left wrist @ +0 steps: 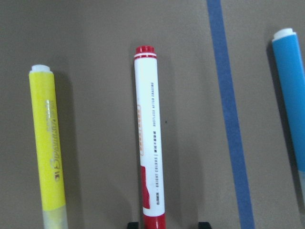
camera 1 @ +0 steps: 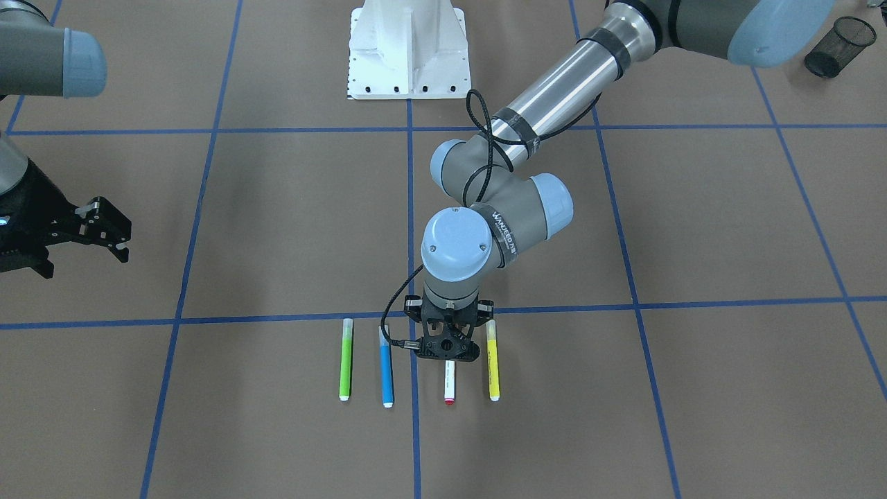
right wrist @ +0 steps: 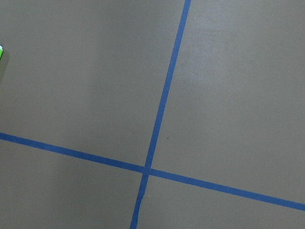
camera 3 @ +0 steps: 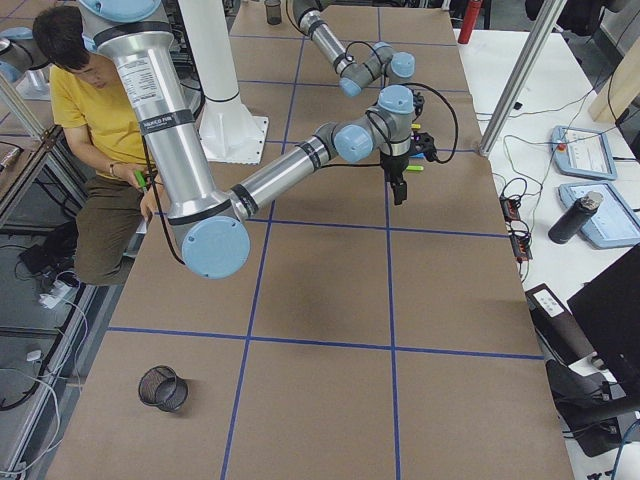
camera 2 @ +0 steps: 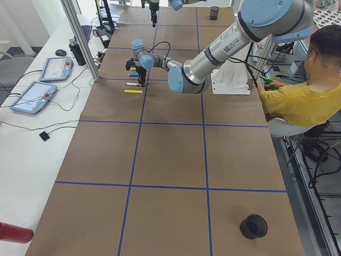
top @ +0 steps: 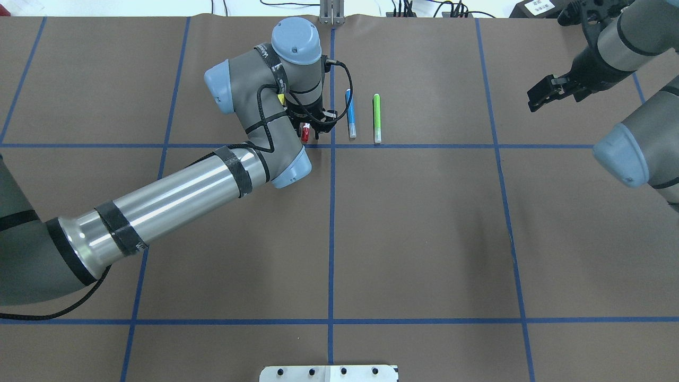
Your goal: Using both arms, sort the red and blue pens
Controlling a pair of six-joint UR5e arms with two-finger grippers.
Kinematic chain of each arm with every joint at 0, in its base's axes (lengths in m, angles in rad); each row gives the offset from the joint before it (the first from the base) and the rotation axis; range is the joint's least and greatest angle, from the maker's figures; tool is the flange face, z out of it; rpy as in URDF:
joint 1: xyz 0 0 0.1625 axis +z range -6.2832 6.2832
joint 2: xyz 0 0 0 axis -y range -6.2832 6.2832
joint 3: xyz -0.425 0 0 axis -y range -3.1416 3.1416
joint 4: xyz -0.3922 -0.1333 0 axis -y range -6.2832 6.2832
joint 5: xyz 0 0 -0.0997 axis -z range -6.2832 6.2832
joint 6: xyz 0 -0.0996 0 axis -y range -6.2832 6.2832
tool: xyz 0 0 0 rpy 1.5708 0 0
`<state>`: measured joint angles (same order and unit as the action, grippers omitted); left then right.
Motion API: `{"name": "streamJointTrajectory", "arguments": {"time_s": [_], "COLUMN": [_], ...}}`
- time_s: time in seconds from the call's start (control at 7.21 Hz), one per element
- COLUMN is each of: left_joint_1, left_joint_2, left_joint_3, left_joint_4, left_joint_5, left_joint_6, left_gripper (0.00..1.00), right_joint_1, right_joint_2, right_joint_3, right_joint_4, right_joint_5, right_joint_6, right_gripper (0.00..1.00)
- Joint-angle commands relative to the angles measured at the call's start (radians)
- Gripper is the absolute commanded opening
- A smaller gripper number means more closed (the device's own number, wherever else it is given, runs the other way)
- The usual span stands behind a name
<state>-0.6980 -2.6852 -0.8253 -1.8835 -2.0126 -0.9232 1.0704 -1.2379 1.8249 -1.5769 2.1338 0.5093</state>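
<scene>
Four markers lie in a row near a blue tape line. The red pen (left wrist: 148, 133), white-barrelled with red ends, lies between a yellow marker (left wrist: 47, 152) and the blue pen (left wrist: 291, 95). My left gripper (camera 1: 449, 344) hangs straight down over the red pen (camera 1: 449, 384), open, its fingertips (left wrist: 134, 223) on either side of the red cap end and not closed on it. In the overhead view the red cap (top: 305, 132) shows beside the left gripper (top: 314, 126), with the blue pen (top: 350, 114) just to the right. My right gripper (top: 543, 94) is open and empty, far off to the side.
A lime green marker (camera 1: 345, 360) lies beyond the blue pen (camera 1: 386, 374), and the yellow marker (camera 1: 493, 360) at the row's other end. A black mesh cup (camera 1: 840, 47) stands at a far corner. The white pedestal (camera 1: 409, 55) and a seated person (camera 2: 298, 101) are at the robot's side.
</scene>
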Motion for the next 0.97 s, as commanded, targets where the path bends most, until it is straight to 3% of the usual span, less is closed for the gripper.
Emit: {"name": "streamJointTrajectory", "arguments": {"time_s": [0.0, 0.55, 0.83], "left_joint_1": [0.0, 0.0, 0.0], "left_joint_2": [0.002, 0.005, 0.007], "left_joint_3": [0.0, 0.0, -0.006], "left_joint_4": [0.0, 0.003, 0.004], "left_joint_5": [0.0, 0.0, 0.0], "left_joint_6": [0.0, -0.002, -0.002], "left_gripper": [0.45, 0.25, 0.02], "right_joint_1": [-0.003, -0.003, -0.003], "right_joint_2": [0.0, 0.0, 0.002], "right_joint_3": [0.0, 0.0, 0.0], "right_joint_4": [0.0, 0.002, 0.0], "right_joint_5": [0.0, 0.0, 0.0], "right_joint_6": [0.002, 0.002, 0.002], "right_gripper": [1.0, 1.0, 1.0]}}
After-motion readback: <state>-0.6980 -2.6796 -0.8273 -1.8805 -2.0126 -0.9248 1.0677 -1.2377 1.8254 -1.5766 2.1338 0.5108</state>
